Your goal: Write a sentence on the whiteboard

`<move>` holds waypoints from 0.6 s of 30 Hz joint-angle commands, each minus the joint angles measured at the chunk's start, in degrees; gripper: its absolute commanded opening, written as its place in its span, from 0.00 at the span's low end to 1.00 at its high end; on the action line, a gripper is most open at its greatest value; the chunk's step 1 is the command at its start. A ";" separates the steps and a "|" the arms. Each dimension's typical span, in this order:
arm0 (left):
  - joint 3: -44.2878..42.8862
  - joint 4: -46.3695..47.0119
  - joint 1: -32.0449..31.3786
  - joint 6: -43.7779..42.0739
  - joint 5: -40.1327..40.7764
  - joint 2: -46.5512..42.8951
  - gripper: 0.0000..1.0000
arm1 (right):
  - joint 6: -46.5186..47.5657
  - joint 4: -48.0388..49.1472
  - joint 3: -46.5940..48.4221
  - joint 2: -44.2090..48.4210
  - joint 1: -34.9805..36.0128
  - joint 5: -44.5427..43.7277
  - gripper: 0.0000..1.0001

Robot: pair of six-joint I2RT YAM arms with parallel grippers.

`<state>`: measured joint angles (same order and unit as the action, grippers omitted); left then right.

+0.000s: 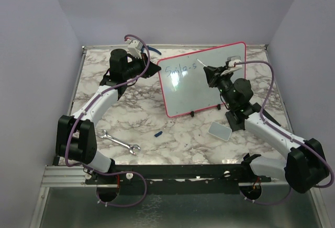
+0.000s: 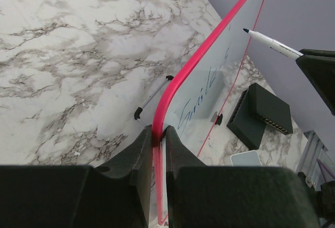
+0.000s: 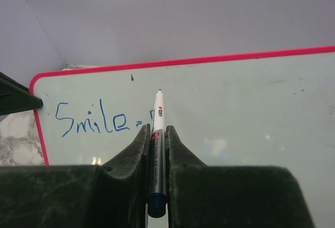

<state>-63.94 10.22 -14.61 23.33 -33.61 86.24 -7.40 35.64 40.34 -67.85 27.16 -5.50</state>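
The whiteboard [image 1: 204,89] stands tilted on its black feet at the back of the table. My left gripper [image 2: 158,130] is shut on its red left edge [image 2: 209,45]. My right gripper [image 3: 157,128] is shut on a white marker [image 3: 158,114] that points at the board's upper middle. Blue handwriting, the sentence [image 3: 91,118], reads "Smile-" with the start of another letter beside the marker. The same writing [image 1: 180,70] shows in the top view. The marker tip [image 2: 245,30] is at the board face; I cannot tell whether it touches.
A metal wrench [image 1: 120,143] lies front left on the marble table. A small blue cap [image 1: 158,133] lies in front of the board. A grey pad [image 1: 220,130] sits by the right arm, and a black block [image 2: 260,114] sits near it.
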 commanded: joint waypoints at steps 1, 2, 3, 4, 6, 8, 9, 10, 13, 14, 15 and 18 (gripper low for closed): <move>-0.22 0.77 0.62 -0.37 -0.17 -1.29 0.03 | 1.25 1.65 1.94 -1.58 -0.02 -2.48 0.01; -0.26 0.78 0.64 -0.36 -0.15 -1.25 0.03 | 1.30 1.69 1.89 -1.80 -0.05 -2.75 0.01; -0.30 0.77 0.63 -0.37 -0.22 -1.29 0.03 | 1.28 1.57 1.74 -1.91 0.00 -2.95 0.01; -0.30 0.81 0.64 -0.35 -0.23 -1.26 0.03 | 1.27 1.54 1.57 -1.99 0.00 -3.21 0.01; -0.31 0.78 0.60 -0.32 -0.23 -1.29 0.03 | 1.28 1.31 1.25 -2.02 -0.04 -3.45 0.01; -0.39 0.79 0.61 -0.39 -0.23 -1.30 0.03 | 1.11 1.03 0.91 -2.01 -0.01 -3.56 0.01; -0.39 0.79 0.63 -0.39 -0.23 -1.32 0.03 | 1.05 0.82 0.62 -1.95 -0.06 -3.56 0.01; -0.39 0.79 0.64 -0.38 -0.23 -1.27 0.03 | 0.97 0.70 0.43 -1.89 -0.06 -3.56 0.01; -0.39 0.79 0.64 -0.38 -0.23 -1.36 0.03 | 0.68 0.24 -0.58 -1.46 -0.02 -3.47 0.01; -0.39 0.80 0.61 -0.31 -0.23 -1.40 0.03 | 0.58 -0.04 -0.97 -1.26 -0.01 -3.35 0.01; -0.39 0.82 0.63 -0.36 -0.28 -1.35 0.03 | 0.42 -0.39 -1.25 -1.09 -0.06 -3.18 0.01; -0.48 0.85 0.59 -0.25 -0.39 -1.41 0.03 | -0.27 -1.19 -2.42 -0.60 -0.05 -2.94 0.01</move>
<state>-63.94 10.22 -14.61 23.33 -33.61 86.24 -7.05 35.90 39.92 -69.38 27.16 -7.66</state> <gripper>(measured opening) 0.135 0.114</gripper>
